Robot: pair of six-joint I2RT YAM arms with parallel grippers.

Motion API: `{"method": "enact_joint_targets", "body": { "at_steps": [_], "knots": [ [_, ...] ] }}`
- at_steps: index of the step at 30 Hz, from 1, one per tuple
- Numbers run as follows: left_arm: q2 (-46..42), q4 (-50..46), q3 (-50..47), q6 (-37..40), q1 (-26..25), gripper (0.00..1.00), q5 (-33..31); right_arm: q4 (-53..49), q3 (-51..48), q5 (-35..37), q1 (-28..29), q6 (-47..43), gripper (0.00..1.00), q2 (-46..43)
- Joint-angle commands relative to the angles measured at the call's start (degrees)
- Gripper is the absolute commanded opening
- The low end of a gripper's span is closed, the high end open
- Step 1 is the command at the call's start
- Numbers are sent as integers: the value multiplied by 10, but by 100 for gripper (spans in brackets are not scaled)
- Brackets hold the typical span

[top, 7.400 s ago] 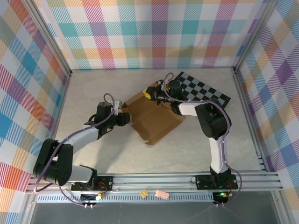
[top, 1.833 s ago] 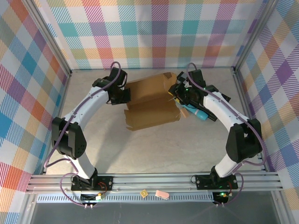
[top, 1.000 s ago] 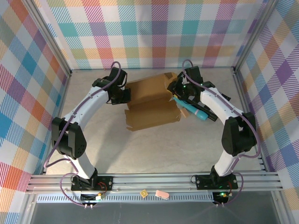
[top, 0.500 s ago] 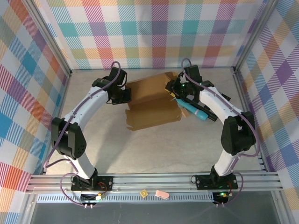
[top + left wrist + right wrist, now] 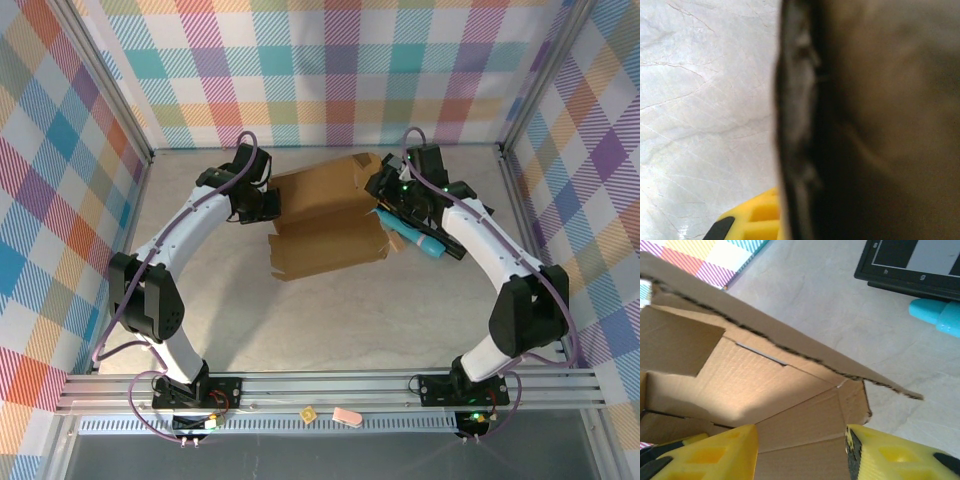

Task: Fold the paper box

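Two grips decide how this goes, and only one of them is on. The box (image 5: 325,215) sits at the back middle of the table (image 5: 330,330), half formed: one long panel lies flat toward us, another stands up behind it, and the right end is open. Our left gripper (image 5: 268,205) is closed tight at the left end. In its wrist view the card edge runs right against the yellow finger (image 5: 752,222), so we judge it pinched on the box. Our right gripper (image 5: 378,190) hangs at the right end with its fingers apart, holding nothing. Its wrist view looks between them into the open end, at a side flap and a raised panel with a ragged edge.

With a single pinch at one end, a push from the right could swing or slide the whole box instead of bending a flap. If the right fingers close on the wrong layer or catch the ragged edge, the card could crease off its score line or tear. A tab pressed in crooked may spring out. The cyan thing (image 5: 415,236) and the board (image 5: 910,260) lie just beside the right end, so a wide sweep there could knock them.
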Motion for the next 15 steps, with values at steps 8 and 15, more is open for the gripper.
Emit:
{"method": "enact_joint_targets", "body": {
  "at_steps": [8,15],
  "knots": [
    [-27,8,1,-6,5,0,21,-21,46,-18,-3,-24,50,68],
    [-27,9,0,-6,5,0,24,-1,53,-32,-3,-13,46,83]
  ]
}}
